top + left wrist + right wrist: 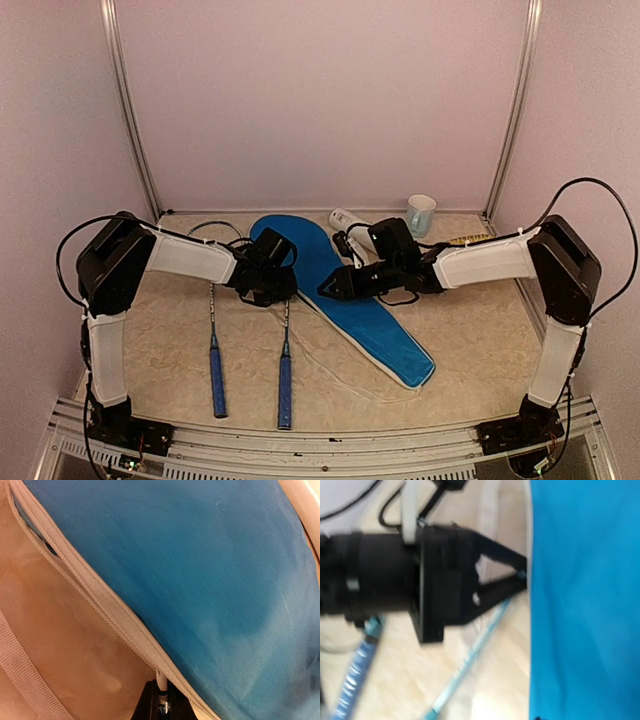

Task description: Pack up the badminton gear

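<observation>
The left gripper (521, 575) is being held narrow at the white zip edge of the blue cover (375, 320). Its fingertips are closed on a thin white-and-teal piece, judged to be the shaft of the racket (285, 385) whose blue handle is lying at the lower centre of the top view. The right gripper (326, 288) is being held over the middle of the cover; its opening cannot be told. The other racket (217, 378) is lying just to the left, apart from the cover, and the long white tube (350, 220) is lying just beside the cover's upper right end. No shuttlecocks are being shown. The step is judged to be feeding the racket head under the zip edge. The shaft should be kept low and in line with the opening while the flap is being steadied, so that the frame is not being snagged. No lettering is being shown legibly; print on a shaft in the right wrist view is blurred.
</observation>
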You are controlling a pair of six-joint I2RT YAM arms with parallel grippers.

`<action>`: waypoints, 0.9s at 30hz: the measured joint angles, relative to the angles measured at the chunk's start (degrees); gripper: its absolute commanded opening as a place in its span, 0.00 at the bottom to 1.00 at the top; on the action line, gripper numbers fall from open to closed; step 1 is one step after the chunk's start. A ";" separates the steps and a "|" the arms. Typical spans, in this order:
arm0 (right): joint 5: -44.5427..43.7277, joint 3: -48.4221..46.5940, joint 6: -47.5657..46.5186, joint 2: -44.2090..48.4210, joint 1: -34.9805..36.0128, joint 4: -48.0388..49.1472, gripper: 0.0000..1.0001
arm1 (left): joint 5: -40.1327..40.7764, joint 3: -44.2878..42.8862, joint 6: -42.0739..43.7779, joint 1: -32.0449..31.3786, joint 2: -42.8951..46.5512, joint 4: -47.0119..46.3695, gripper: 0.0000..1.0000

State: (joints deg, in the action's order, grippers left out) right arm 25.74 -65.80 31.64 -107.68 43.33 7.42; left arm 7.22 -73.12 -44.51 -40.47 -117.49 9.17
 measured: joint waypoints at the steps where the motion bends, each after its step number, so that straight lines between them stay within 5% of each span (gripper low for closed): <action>1: -2.47 0.35 -2.03 1.60 0.68 -2.36 0.46 | -0.42 -0.33 0.04 0.00 -0.02 -0.04 0.00; 12: -27.50 2.03 -14.97 8.28 16.96 -20.37 0.47 | -2.29 -1.44 1.29 0.81 -0.66 -0.37 0.00; 27: -52.94 1.88 -11.67 0.50 24.20 -34.95 0.43 | -2.54 -1.81 1.57 1.20 -1.25 -0.52 0.00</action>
State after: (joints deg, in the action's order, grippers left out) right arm -27.20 -63.92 19.97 -107.18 67.53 -27.53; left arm 4.69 -74.94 -42.94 -39.27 -118.74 8.64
